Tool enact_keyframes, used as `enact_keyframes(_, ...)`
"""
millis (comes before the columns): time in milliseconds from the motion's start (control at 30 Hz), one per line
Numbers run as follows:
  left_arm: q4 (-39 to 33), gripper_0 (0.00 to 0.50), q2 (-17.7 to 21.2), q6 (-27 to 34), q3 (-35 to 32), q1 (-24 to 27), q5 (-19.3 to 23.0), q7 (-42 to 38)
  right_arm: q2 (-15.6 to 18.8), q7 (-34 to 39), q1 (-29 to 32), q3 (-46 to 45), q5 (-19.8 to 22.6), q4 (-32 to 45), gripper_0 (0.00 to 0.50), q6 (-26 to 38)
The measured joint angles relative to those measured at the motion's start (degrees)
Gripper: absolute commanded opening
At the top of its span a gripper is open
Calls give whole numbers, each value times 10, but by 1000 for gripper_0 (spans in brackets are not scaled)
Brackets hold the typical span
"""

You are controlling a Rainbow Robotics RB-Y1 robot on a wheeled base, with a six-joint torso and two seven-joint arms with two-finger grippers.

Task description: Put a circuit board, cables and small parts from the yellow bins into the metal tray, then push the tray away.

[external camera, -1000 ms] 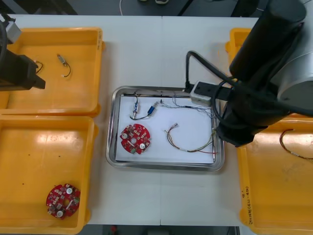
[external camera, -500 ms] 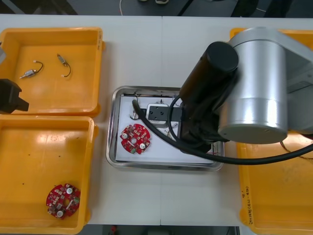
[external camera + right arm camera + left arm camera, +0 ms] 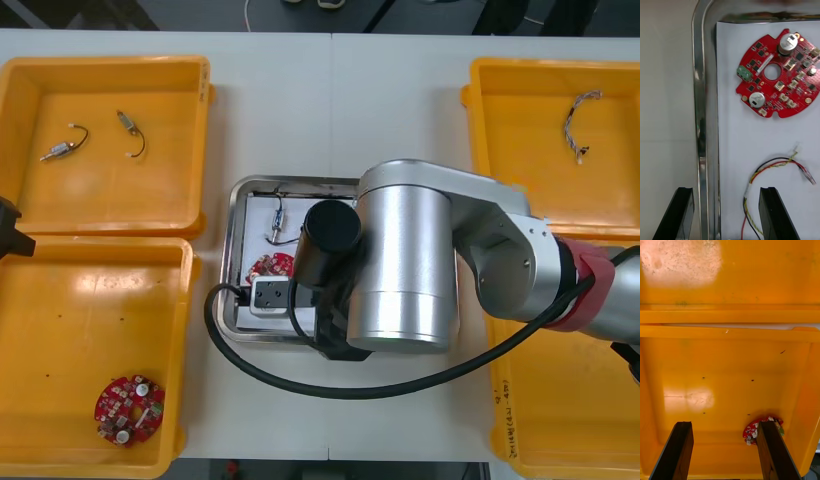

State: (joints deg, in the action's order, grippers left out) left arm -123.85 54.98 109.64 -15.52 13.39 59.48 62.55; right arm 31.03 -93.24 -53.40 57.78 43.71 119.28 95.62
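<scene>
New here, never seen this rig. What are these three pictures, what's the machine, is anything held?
It is a two-armed robot at a light table. The front view looks steeply down from above the arms; the other two come from a camera on each wrist, with that arm's two black fingers at the bottom. Four yellow bins flank a metal tray. The tray holds a red circuit board and a red and yellow cable. The right gripper is at the tray, open, one finger outside the rim, one over the white inside. The left gripper hangs open over the near left bin, which holds another board. Nothing is held.
</scene>
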Motion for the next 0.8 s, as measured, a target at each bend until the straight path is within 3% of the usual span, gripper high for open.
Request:
enact_keyframes(200,-1,500,0,0,0,-3,0,0,0,0,0,41,-8,-31,500,-35)
enact_keyframes(467,-2,500,0,0,0,-12,0,0,-2,0,0,79,-23,-40,500,-37)
enact_keyframes(800,-2,500,0,0,0,-18,0,0,-41,0,0,98,-55,-89,500,-38)
